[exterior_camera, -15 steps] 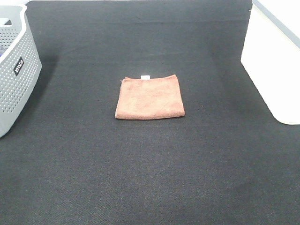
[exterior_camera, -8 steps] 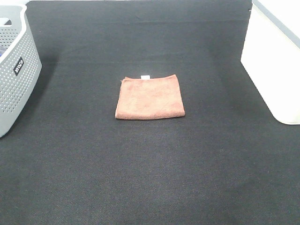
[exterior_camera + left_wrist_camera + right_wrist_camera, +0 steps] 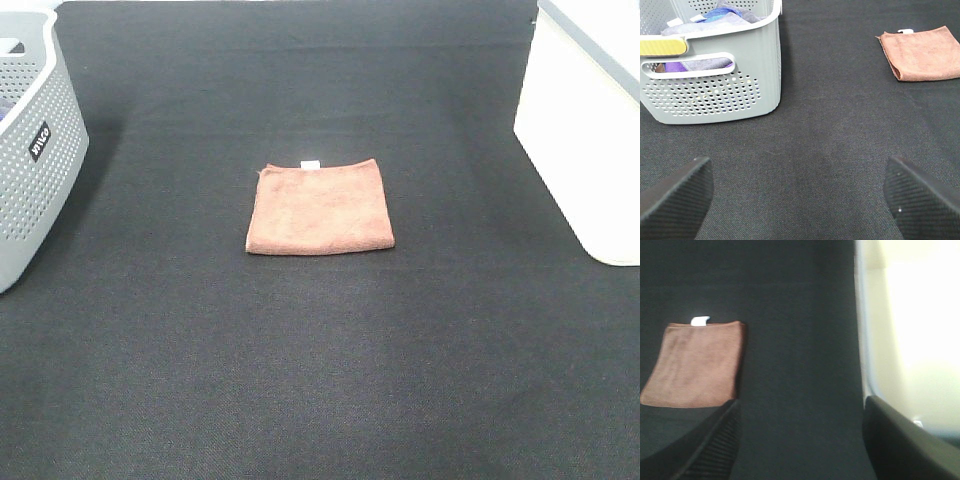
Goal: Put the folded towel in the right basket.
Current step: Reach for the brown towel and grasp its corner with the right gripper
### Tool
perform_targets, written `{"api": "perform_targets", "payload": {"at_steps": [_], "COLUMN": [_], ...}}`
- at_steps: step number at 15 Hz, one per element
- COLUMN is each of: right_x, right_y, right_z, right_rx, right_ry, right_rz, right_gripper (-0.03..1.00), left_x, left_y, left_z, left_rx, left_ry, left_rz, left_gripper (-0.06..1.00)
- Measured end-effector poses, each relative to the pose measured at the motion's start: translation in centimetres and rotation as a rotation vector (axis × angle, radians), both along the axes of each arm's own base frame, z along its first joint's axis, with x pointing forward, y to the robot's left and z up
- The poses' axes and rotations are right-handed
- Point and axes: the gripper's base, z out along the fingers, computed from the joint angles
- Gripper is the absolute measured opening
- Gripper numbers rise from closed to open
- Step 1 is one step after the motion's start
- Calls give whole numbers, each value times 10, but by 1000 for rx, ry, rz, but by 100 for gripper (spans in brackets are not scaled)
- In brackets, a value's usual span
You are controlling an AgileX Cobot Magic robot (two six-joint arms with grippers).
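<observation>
The folded towel [image 3: 320, 207] is a terracotta-brown square lying flat in the middle of the black mat, its small white tag on the far edge. It also shows in the left wrist view [image 3: 922, 54] and in the right wrist view [image 3: 692, 365]. The right basket [image 3: 585, 130] is a large plain white bin at the right edge; its wall fills one side of the right wrist view [image 3: 912, 330]. Neither arm shows in the exterior high view. My left gripper [image 3: 800, 197] is open and empty above bare mat. My right gripper [image 3: 800, 440] is open and empty between towel and white bin.
A grey perforated basket [image 3: 30, 150] with a black label stands at the left edge; the left wrist view shows it [image 3: 715, 75] holding folded cloths. The black mat [image 3: 320, 370] covers the whole table.
</observation>
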Motion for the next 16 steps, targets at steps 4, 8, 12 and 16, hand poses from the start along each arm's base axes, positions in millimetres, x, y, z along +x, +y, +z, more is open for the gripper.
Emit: {"api": "perform_targets", "payload": {"at_steps": [4,8,12,16], "right_x": [57,97,136,167], "right_y": [62,93,112,123], "right_z": [-26,-65,-142,-205], "right_rx": [-11,93,153,163], "right_ry": [75,184,414,563], "right_rz": [190,217,238,262], "right_gripper": [65,68,77,77], "left_x": [0,0,0,0], "left_y": [0,0,0,0], "left_z": [0,0,0,0], "left_rx": [0,0,0,0], "left_ry": [0,0,0,0], "left_rz": [0,0,0,0], "left_gripper": [87,87,87,87]}}
